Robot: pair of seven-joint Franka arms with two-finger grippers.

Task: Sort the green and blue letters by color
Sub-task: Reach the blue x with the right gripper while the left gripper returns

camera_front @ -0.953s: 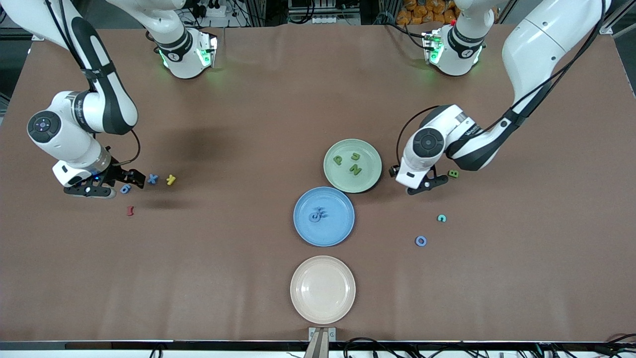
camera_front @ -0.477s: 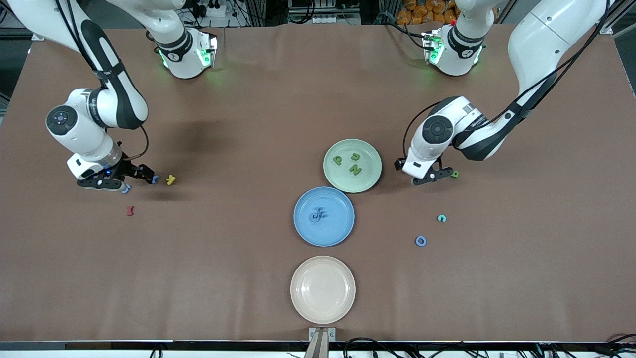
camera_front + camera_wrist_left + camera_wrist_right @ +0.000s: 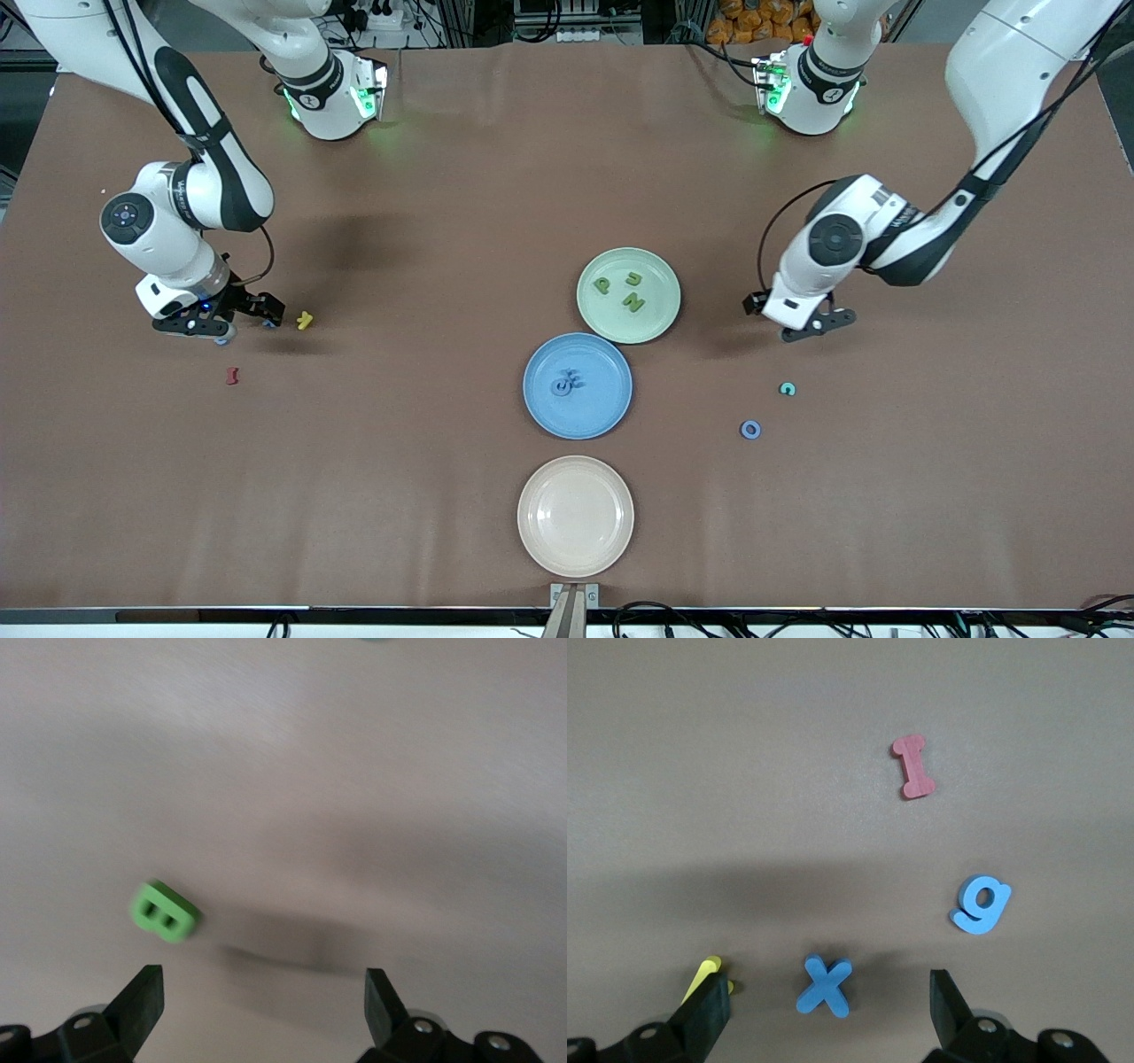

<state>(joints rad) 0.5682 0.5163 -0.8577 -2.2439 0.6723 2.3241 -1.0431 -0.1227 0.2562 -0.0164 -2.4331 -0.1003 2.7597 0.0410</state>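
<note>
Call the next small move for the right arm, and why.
Probably lower the right gripper straight onto the blue x. Its fingers are open and the x lies loose on the table roughly midway between them, with the yellow letter close by one finger, so a straight descent looks safest. The blue plate is where it belongs. The left gripper hovers open near the green B.
</note>
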